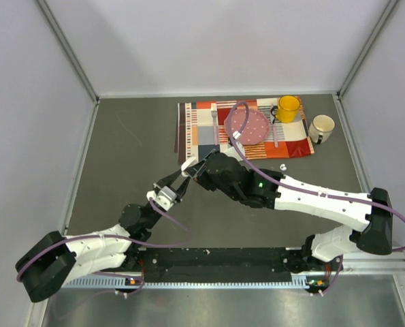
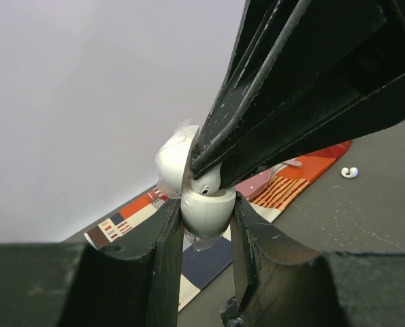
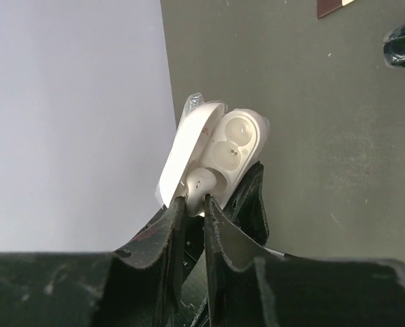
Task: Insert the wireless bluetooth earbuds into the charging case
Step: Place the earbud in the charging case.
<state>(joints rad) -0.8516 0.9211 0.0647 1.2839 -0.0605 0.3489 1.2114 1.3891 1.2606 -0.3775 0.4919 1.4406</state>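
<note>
My left gripper (image 2: 207, 204) is shut on the lower body of the white charging case (image 2: 205, 216) and holds it above the table. The case lid (image 2: 171, 160) stands open. My right gripper (image 3: 197, 199) comes in from above, shut on a white earbud (image 3: 201, 182) by its stem. The bud's head sits at the case (image 3: 239, 139) opening, by the nearer socket; the farther socket is bare. In the top view both grippers meet at the case (image 1: 188, 164) near mid-table. Another white earbud (image 1: 284, 166) lies loose on the table, also in the left wrist view as that earbud (image 2: 350, 172).
A checked placemat (image 1: 202, 133) lies at the back with a pink plate (image 1: 248, 127), a yellow mug (image 1: 288, 107) and cutlery. A white mug (image 1: 321, 127) stands just right of it. Grey walls enclose the table on three sides.
</note>
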